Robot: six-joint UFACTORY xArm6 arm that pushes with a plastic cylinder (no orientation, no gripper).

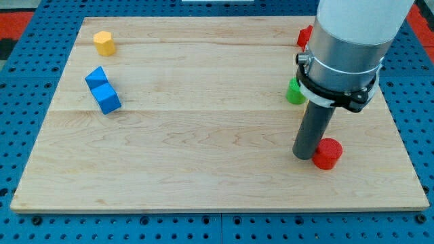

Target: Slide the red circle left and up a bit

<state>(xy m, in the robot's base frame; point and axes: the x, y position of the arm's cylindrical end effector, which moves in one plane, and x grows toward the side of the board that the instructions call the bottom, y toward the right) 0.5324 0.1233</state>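
Toward 4 o'clock on the wooden board (203, 135) sits the red circle (328, 154), a short red cylinder lying flat. My tip (303, 156) is down at board level, touching or just beside the circle's 9 o'clock side; can't tell if there's real contact. No gripper on this rig, just the dark rod (312, 129) hanging from the big grey-white arm housing (349, 41), so nothing to call apart or together.

Green block (294, 91) at about 12 o'clock from the tip, near the rod's upper part, partly hidden by the housing collar; shape unclear. Another red block (304, 36) further up at 12 o'clock, close to the board's top edge, mostly covered by the arm; shape can't be made out.

Far across at 9–10 o'clock on the board: two blue blocks (103, 89), a triangular one and a cube, touching on a diagonal, well apart from the tip. Yellow block (104, 43) at 12 o'clock from the blue ones, near the top left corner, roughly hexagonal in outline.

Board rests on a blue perforated base (27, 102), visible on all sides. Red strip (13, 20) at the view's top left corner.
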